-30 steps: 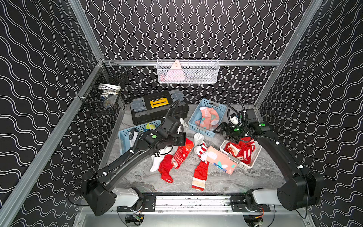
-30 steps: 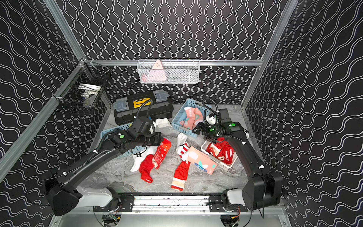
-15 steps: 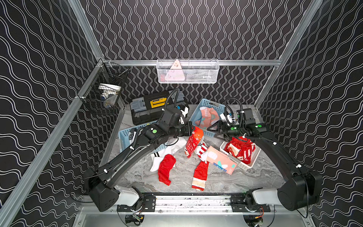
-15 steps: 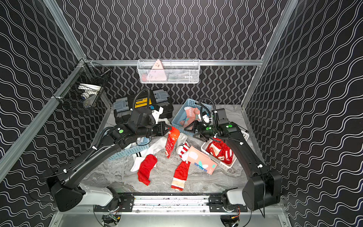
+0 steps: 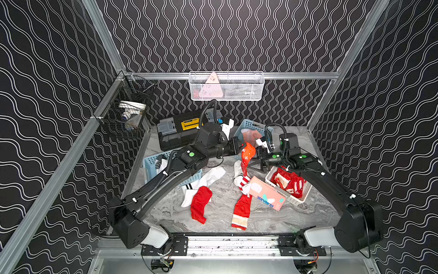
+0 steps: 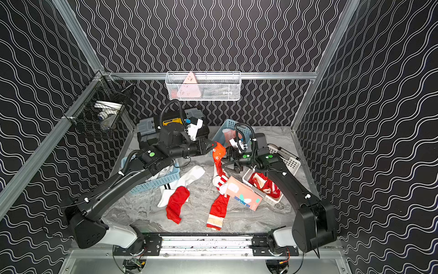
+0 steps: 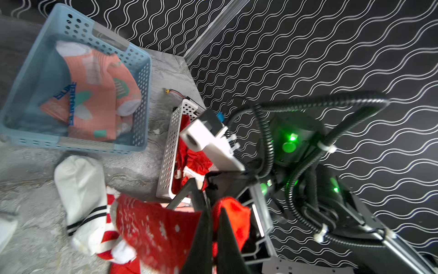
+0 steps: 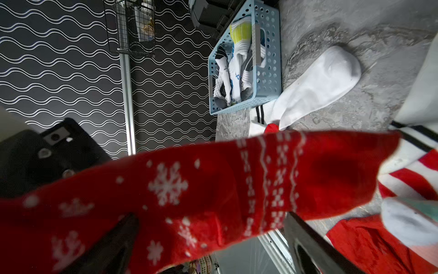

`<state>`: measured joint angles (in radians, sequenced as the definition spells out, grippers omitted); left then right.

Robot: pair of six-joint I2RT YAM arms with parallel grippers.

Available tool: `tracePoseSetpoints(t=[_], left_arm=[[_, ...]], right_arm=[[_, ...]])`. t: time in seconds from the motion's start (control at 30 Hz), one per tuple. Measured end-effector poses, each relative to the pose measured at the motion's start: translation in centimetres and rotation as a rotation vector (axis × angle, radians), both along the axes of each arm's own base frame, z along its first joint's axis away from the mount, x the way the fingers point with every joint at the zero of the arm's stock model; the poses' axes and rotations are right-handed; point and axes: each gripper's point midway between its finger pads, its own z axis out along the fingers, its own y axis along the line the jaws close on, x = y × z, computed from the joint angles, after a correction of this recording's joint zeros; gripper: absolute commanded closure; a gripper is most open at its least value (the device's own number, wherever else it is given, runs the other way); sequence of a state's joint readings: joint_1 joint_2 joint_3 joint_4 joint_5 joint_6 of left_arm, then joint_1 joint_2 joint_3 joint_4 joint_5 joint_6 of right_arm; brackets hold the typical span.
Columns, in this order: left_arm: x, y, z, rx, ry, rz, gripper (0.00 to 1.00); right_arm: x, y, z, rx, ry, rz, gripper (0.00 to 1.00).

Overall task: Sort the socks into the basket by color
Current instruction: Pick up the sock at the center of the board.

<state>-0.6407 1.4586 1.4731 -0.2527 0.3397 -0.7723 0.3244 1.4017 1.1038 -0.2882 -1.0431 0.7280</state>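
Three bins. Light-blue perforated plastic basket (image 7: 142, 83) just past our left gripper (image 5: 242, 145) fingers: salmon-pink socks with white and teal patches (image 7: 94, 99) inside. Second light-blue perforated basket (image 8: 270, 59), back along the left arm and well apart from both sets of fingers: white socks with black and yellow marks (image 8: 234, 71). White perforated plastic basket (image 5: 295, 201) under the right wrist, behind the right fingers: red-and-white socks (image 5: 288, 182).

Left fingers are pinched together on one end of a red knit sock with white snowflakes (image 5: 247, 156); it hangs down from them. Right gripper (image 5: 256, 161) sits just beside it, fingers (image 8: 308, 244) spread wide with the hanging sock across the gap. We can't tell whether either pad touches it.

Below the fingers, on the grey marble-look tabletop (image 5: 220, 220), we see:
- red-white striped sock (image 5: 243, 182)
- white sock with black bands (image 5: 211, 176)
- plain red sock (image 5: 200, 205)
- red sock with a beige cuff (image 5: 240, 211)

A flat salmon-pink sock with blue lettering (image 5: 266, 195) leans on the white basket's rim, near the right fingers.
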Motion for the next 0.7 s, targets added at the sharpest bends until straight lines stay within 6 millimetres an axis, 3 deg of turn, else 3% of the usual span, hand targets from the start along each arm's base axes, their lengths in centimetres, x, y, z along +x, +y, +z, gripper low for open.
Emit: tracePoseSetpoints(t=[0.07,0.33,0.57,0.7], left_arm=[[0.1,-0.4,0.6,-0.033,-0.009,-0.007,1.00],[0.6,-1.5,0.7,-0.099,-0.006,-0.026,1.00],[0.6,-2.0,0.4,-0.127,0.004,-0.035,1.00],[0.6,-2.0,0.5,-0.132,-0.002,-0.035,1.00]], right_arm=[[0.1,0.4,0.3,0.018,0.001,0.010,0.14],[0.4,1.2,1.3,0.085,0.001,0.026,0.86],[0.6,1.3,1.7,0.096,-0.010,0.022,1.00],[0.6,1.0,2.2,0.069,-0.050,0.015,1.00]])
